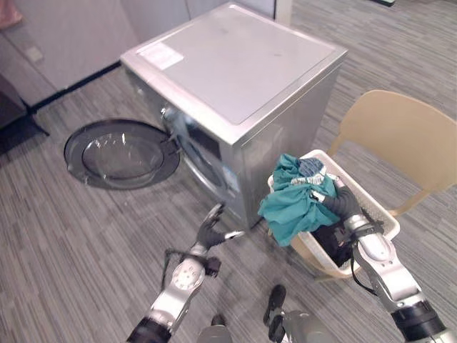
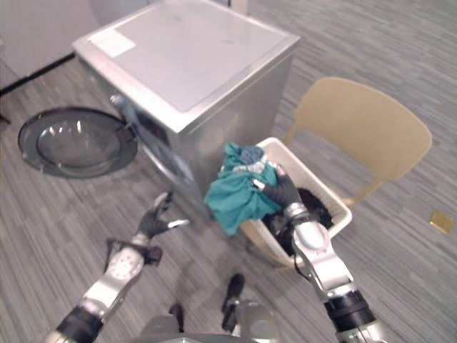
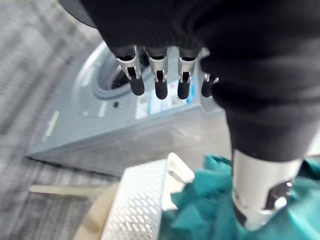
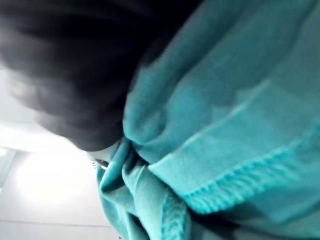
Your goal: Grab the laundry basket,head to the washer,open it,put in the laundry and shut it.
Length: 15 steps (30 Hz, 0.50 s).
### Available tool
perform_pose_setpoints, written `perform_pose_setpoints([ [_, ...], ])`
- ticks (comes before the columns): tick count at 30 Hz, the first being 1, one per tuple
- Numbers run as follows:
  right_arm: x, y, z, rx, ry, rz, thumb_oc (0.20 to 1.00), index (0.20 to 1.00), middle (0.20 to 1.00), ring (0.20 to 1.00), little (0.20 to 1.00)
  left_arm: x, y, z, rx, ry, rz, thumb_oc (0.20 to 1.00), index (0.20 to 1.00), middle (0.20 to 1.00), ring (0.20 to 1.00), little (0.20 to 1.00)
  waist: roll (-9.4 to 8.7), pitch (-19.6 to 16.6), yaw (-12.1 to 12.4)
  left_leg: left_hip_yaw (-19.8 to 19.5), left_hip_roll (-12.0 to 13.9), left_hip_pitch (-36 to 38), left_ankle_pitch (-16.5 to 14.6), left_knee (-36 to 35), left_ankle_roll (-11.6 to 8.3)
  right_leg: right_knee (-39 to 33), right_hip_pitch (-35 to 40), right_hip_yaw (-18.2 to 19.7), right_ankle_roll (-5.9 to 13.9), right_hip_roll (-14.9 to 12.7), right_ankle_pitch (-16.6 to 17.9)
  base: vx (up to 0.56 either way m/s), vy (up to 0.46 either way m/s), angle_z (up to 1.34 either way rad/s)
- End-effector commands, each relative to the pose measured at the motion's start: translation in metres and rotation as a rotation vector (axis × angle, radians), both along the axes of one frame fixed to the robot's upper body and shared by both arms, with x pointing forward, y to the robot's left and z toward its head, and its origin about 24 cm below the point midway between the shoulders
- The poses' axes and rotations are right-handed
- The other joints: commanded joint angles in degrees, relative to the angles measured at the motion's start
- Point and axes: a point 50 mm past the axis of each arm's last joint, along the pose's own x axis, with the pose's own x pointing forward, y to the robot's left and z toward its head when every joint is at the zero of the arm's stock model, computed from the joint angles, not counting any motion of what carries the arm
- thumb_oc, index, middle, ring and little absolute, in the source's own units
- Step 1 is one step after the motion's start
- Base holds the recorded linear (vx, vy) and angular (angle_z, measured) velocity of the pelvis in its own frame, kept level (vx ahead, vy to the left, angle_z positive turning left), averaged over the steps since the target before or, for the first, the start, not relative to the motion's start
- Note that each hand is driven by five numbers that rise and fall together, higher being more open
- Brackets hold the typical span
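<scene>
Right robot hand point(image 2: 280, 191) clutching teal cloth point(image 2: 235, 196) over basket point(image 2: 335, 207); left robot hand point(image 1: 209, 230) slack-fingered; washer point(image 1: 235, 86) label point(image 1: 161, 55) unreadable.

Grey striped carpet point(image 1: 86, 236) covers the floor across the frame. A tan chair point(image 1: 400, 139) with a curved back stands at the right. Along the upper left runs a pale wall point(image 1: 64, 36) with a dark baseboard point(image 1: 71, 86). A small yellowish square point(image 2: 441, 221) lies on the carpet at far right.
</scene>
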Motion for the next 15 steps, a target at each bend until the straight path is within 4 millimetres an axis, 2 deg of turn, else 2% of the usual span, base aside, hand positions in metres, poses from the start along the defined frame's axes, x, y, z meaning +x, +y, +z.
perform_pose_setpoints([
  [1, -0.004, 0.028, 0.024, 0.109, -0.140, 0.113, 0.200, 0.200, 0.200, 0.200, 0.200, -0.002, 0.004, 0.009, 0.060, -0.105, -0.038, 1.000, 1.000, 1.000, 1.000, 1.000, -2.50, -4.9, 0.5, -1.5, -2.8, -2.4, 2.3, -1.4, 1.53, 1.1, 5.4, 8.2, 6.64, -5.4, -8.2, -0.04, 0.249, -0.24],
  [5, 0.002, 0.063, 0.025, 0.162, -0.117, 0.187, 0.200, 0.200, 0.200, 0.200, 0.200, 0.013, -0.021, 0.034, 0.052, -0.225, -0.089, 1.000, 1.000, 1.000, 1.000, 1.000, -3.64, -5.6, 0.8, -1.0, -4.3, -1.1, 1.8, -2.3, 3.03, 2.3, 5.3, 9.8, 7.97, -6.7, -7.4, -0.03, 0.181, 0.08],
  [6, 0.003, 0.076, 0.013, 0.197, -0.044, 0.193, 0.200, 0.200, 0.200, 0.200, 0.200, 0.021, -0.029, 0.048, 0.042, -0.289, -0.083, 1.000, 1.000, 1.000, 1.000, 1.000, -3.97, -5.8, 0.9, -0.6, -4.8, -0.5, 1.5, -2.3, 3.57, 2.7, 5.1, 10.8, 8.46, -7.0, -7.1, 0.00, 0.134, 0.25],
  [8, -0.004, 0.089, -0.005, 0.293, 0.074, 0.215, 0.200, 0.200, 0.200, 0.200, 0.200, 0.026, -0.033, 0.054, 0.013, -0.313, -0.042, 1.000, 1.000, 1.000, 1.000, 1.000, -4.17, -5.9, 0.7, -0.6, -5.1, -0.2, 1.2, -2.0, 4.06, 3.2, 5.1, 12.6, 8.78, -7.0, -7.0, 0.00, 0.096, -0.06],
  [9, -0.007, 0.093, -0.012, 0.328, 0.111, 0.224, 0.200, 0.200, 0.200, 0.200, 0.200, 0.027, -0.034, 0.056, 0.011, -0.324, -0.037, 0.517, 0.517, 0.517, 0.517, 0.517, -4.20, -5.7, 0.5, -0.6, -5.1, -0.3, 1.1, -1.6, 4.17, 3.9, 4.9, 13.8, 8.81, -6.8, -7.1, -0.01, 0.044, -0.19],
  [10, -0.007, 0.093, -0.012, 0.328, 0.112, 0.224, 0.200, 0.200, 0.200, 0.200, 0.200, 0.027, -0.034, 0.056, 0.012, -0.323, -0.037, 0.200, 0.200, 0.200, 0.200, 0.200, -4.22, -5.7, 0.5, -0.6, -5.2, -0.4, 1.0, -1.5, 4.18, 4.0, 4.8, 13.8, 8.81, -6.8, -7.1, -0.03, 0.010, -0.10],
  [11, -0.012, 0.098, -0.019, 0.358, 0.158, 0.248, 0.307, 0.307, 0.307, 0.307, 0.307, 0.028, -0.035, 0.059, 0.009, -0.341, -0.028, 0.200, 0.200, 0.200, 0.200, 0.200, -4.35, -5.4, 0.1, -0.9, -5.4, -0.6, 0.6, -0.5, 4.57, 4.8, 4.3, 17.1, 8.94, -5.8, -7.3, -0.02, 0.001, -0.04],
  [12, -0.012, 0.098, -0.019, 0.358, 0.158, 0.248, 0.551, 0.551, 0.551, 0.551, 0.551, 0.028, -0.035, 0.059, 0.009, -0.341, -0.028, 0.200, 0.200, 0.200, 0.200, 0.200, -4.36, -5.4, 0.2, -0.8, -5.3, -0.6, 0.5, -0.4, 4.57, 4.8, 4.2, 17.2, 8.94, -5.8, -7.4, -0.02, -0.016, -0.05],
  [13, -0.015, 0.100, -0.025, 0.354, 0.185, 0.268, 1.000, 1.000, 1.000, 1.000, 1.000, 0.027, -0.032, 0.059, 0.006, -0.346, -0.010, 0.200, 0.200, 0.200, 0.200, 0.200, -4.53, -5.4, 0.1, -0.9, -5.5, -0.9, 0.2, 0.6, 4.81, 4.6, 4.3, 19.9, 8.77, -4.8, -7.5, 0.00, -0.026, -0.05],
  [15, -0.017, 0.099, -0.028, 0.339, 0.196, 0.274, 1.000, 1.000, 1.000, 1.000, 1.000, 0.026, -0.027, 0.056, 0.009, -0.334, 0.008, 0.200, 0.200, 0.200, 0.200, 0.200, -4.53, -5.6, 0.3, -1.0, -5.6, -1.1, 0.1, 1.4, 4.92, 4.2, 4.8, 21.0, 8.45, -4.3, -7.6, 0.02, -0.057, -0.04],
])
